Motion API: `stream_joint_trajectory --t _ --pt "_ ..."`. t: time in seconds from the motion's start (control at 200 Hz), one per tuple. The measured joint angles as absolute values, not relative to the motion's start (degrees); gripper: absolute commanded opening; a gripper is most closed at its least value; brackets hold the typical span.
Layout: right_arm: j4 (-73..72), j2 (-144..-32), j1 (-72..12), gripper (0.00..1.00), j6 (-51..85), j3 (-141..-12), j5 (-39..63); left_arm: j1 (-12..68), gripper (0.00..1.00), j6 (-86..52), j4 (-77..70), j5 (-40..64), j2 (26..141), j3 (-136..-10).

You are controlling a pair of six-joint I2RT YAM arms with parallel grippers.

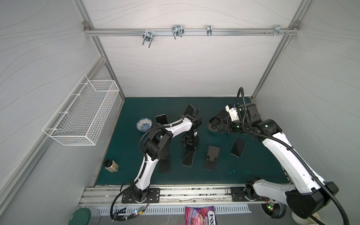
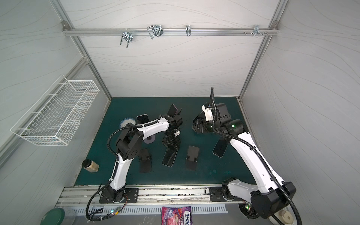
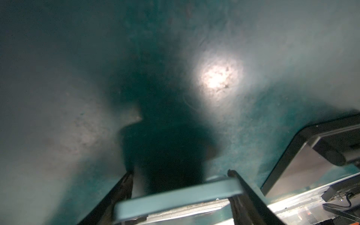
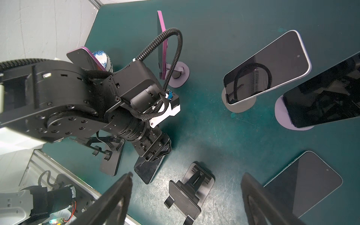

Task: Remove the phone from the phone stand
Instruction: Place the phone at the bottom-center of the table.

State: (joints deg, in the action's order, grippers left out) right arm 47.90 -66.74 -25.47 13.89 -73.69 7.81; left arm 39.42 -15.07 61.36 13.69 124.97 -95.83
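A dark-screened phone [image 1: 188, 158] [image 2: 168, 158] is on or just over the green mat between two empty black phone stands [image 1: 212, 160] [image 1: 164, 166]; I cannot tell which. My left gripper [image 1: 190, 143] [image 2: 171, 143] points down and is shut on the phone's far end. In the left wrist view the phone's pale blue edge [image 3: 179, 196] spans the two fingers. My right gripper [image 1: 213, 124] [image 4: 187, 187] hangs open and empty high over the mat. In the right wrist view it is above one empty stand [image 4: 191, 187].
Four more phones [image 1: 161, 119] [image 1: 190, 110] [image 1: 220, 115] stand on round-based holders at the back. Another phone [image 1: 238, 146] lies flat on the right. A patterned bowl [image 1: 144, 124], a jar [image 1: 111, 165] and a wall-hung wire basket [image 1: 81, 115] are on the left.
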Motion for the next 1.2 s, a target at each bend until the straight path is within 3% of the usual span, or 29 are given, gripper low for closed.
stream_joint_trajectory --t 0.965,1.2 --pt "47.0 -67.4 -25.4 0.91 13.9 -73.7 8.0 39.4 0.74 -15.4 61.2 13.3 124.9 -95.7" --pt "47.0 -67.4 -25.4 0.92 13.9 -73.7 8.0 39.4 0.83 -15.6 60.9 12.5 124.7 -95.7"
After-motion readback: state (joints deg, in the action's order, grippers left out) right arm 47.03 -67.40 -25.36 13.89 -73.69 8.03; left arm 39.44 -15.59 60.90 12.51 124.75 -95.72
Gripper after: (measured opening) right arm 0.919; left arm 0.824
